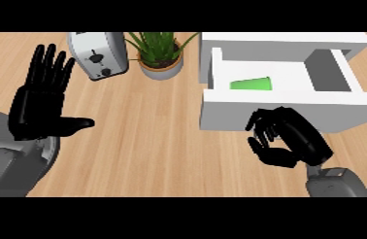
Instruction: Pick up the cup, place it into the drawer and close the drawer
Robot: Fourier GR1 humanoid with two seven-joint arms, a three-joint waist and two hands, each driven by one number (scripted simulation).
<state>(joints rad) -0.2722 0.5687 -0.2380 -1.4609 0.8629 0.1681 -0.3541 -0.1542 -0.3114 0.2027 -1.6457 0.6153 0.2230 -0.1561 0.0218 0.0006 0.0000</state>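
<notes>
Lying inside the open drawer [279, 114] — cup [251, 83]; right hand [287, 142] curled nearby.

A white drawer [281, 109] stands pulled open from its white cabinet [279, 39] on the wooden counter [158, 141], and the green cup [252, 83] lies on its side inside it, near the front wall. The right hand [285, 140] is just in front of the drawer's front panel, fingers curled and holding nothing, its fingertips at the panel's lower edge. The left hand [39, 104] rests open at the left edge, fingers up. Behind it stand a silver toaster [99, 53] and, just beside that, a potted plant [159, 52], between toaster and cabinet
</notes>
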